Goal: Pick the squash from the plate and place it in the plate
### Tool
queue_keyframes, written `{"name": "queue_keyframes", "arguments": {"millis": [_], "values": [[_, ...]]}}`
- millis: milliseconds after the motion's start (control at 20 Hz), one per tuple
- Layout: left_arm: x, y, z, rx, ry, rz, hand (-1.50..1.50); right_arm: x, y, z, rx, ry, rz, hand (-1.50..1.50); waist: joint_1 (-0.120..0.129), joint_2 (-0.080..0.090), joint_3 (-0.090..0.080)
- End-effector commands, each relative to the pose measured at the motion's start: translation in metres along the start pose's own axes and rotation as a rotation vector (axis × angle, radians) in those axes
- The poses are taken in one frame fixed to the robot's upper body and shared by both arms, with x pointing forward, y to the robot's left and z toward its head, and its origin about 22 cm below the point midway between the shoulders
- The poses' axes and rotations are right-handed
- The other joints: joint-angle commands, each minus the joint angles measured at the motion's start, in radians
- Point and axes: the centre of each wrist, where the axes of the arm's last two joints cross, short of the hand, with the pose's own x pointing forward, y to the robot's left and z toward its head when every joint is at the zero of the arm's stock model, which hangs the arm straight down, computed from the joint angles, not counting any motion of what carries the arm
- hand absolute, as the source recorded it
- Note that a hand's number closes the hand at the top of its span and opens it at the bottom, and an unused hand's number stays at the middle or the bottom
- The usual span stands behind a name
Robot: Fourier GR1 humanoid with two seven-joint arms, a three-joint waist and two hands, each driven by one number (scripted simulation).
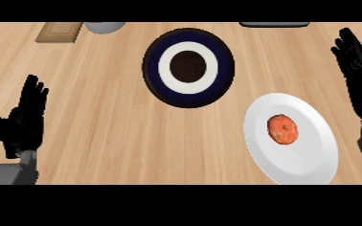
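Squash (pixel 282 129) on white plate (pixel 300 165) — R hand (pixel 350 60) upright.

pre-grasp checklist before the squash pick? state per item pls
1. Squash lies uncovered on the white plate: ok.
2. Dark blue plate has nothing on it: ok.
3. Right hand open, holding nothing, at the right edge: ok.
4. Left hand open at lower left, away from both plates: ok.
5. Counter between the plates is bare: ok.
6. Whether the squash would roll: cannot tell.
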Motion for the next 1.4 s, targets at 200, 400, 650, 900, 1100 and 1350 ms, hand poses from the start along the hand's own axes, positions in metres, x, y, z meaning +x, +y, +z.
{"name": "queue_keyframes", "arguments": {"millis": [200,400,650,900,1100,1350], "values": [[-0.008,-0.030,0.011,-0.271,-0.043,-0.088,0.00,-0.025,0.063,-0.011,-0.394,0.216,-0.267,1.50,0.016,0.012,0.005],[-0.018,-0.037,0.022,-0.329,-0.016,-0.072,0.00,-0.068,0.027,0.003,-0.745,0.184,0.141,-1.50,-0.006,0.017,0.000],[-0.018,-0.036,0.015,-0.365,0.001,-0.075,0.00,-0.079,0.142,0.030,-0.875,0.094,0.126,-1.50,0.014,0.008,0.003],[-0.007,-0.047,0.014,-0.363,-0.007,-0.078,0.00,-0.094,0.180,0.039,-0.926,0.103,0.247,-1.50,0.011,0.002,0.002],[-0.011,-0.027,0.019,-0.361,-0.012,-0.072,0.00,-0.101,0.176,0.059,-0.968,0.153,0.274,-1.50,0.003,-0.004,0.000],[-0.032,-0.031,0.029,-0.344,0.012,-0.081,0.00,-0.129,0.163,0.083,-0.827,0.414,0.397,-1.50,-0.014,-0.001,-0.005]]}}
